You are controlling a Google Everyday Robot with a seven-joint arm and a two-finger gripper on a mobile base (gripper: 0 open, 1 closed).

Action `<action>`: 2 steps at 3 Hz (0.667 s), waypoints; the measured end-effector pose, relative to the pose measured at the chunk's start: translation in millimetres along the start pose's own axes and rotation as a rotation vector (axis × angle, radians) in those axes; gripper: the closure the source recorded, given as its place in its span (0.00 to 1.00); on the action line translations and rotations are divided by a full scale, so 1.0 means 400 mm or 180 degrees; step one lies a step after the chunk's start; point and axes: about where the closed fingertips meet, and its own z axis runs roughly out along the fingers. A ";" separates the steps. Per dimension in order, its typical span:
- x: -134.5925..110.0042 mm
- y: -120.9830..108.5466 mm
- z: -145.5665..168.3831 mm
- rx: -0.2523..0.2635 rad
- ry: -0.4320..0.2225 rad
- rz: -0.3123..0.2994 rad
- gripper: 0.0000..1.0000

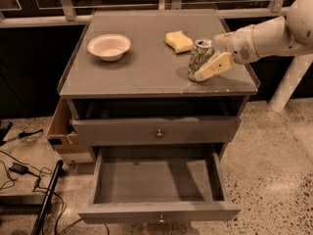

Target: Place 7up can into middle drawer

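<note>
The 7up can (199, 58) stood upright on the desk (137, 75), near its right front corner and just beside a yellow sponge (179, 41). The gripper (209, 57) reached in from the right at can height. Its fingers (215, 66) were parted, one across the can's front and the other behind it, so the can sat between them on the desk. A white bowl (109, 46) rested well to the left. Below, the middle drawer (156, 182) was pulled out, its grey floor bare, under a closed drawer front (159, 130).

Lab: floor cables (18, 172), pincer (217, 52) over cabinet (146, 70)
</note>
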 end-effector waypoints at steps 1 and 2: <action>-0.007 -0.010 0.039 0.0084 -0.0125 -0.0100 0.00; -0.008 -0.015 0.066 0.0099 -0.0164 -0.0128 0.00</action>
